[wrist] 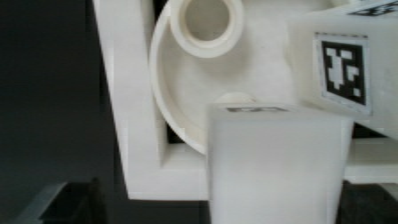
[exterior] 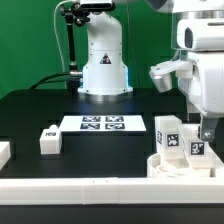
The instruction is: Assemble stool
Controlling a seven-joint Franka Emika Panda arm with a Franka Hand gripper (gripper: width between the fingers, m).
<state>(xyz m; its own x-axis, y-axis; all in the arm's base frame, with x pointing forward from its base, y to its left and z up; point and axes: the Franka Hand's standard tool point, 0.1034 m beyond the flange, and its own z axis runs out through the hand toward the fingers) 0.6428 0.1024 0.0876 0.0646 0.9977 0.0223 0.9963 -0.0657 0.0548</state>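
On the seat (exterior: pixel 162 163) two legs (exterior: pixel 170 136) stand, seemingly not yet fixed; a third leg (exterior: pixel 48 139) waits well away from the seat. The gripper (exterior: pixel 204 130) hangs spread above the seat.

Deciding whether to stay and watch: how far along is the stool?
Done: little; one leg and a second leg stand by the seat, joined or not I cannot tell. In hand: nothing visibly held; the gripper hangs open around the top of one leg. Left: the loose leg by the marker board stands apart, unattached.
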